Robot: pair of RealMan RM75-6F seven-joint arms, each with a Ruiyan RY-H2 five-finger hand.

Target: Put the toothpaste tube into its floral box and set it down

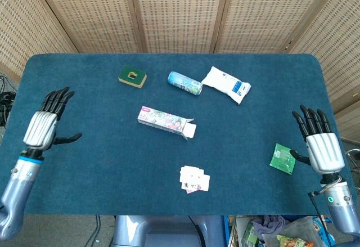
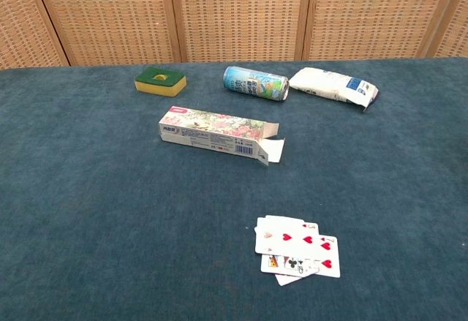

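Note:
The floral box (image 1: 166, 122) (image 2: 218, 136) lies flat on the blue table, its right end flap hanging open. No toothpaste tube shows outside the box, and what is inside it is hidden. My left hand (image 1: 45, 126) hovers at the table's far left edge, fingers spread, holding nothing. My right hand (image 1: 319, 144) hangs at the far right edge, also spread with nothing in it. Neither hand appears in the chest view.
A green-and-yellow sponge (image 1: 132, 76) (image 2: 160, 80), a lying can (image 1: 184, 82) (image 2: 255, 83) and a white packet (image 1: 226, 84) (image 2: 333, 86) line the back. Playing cards (image 1: 194, 179) (image 2: 296, 253) lie at the front. A green sachet (image 1: 283, 158) sits near my right hand.

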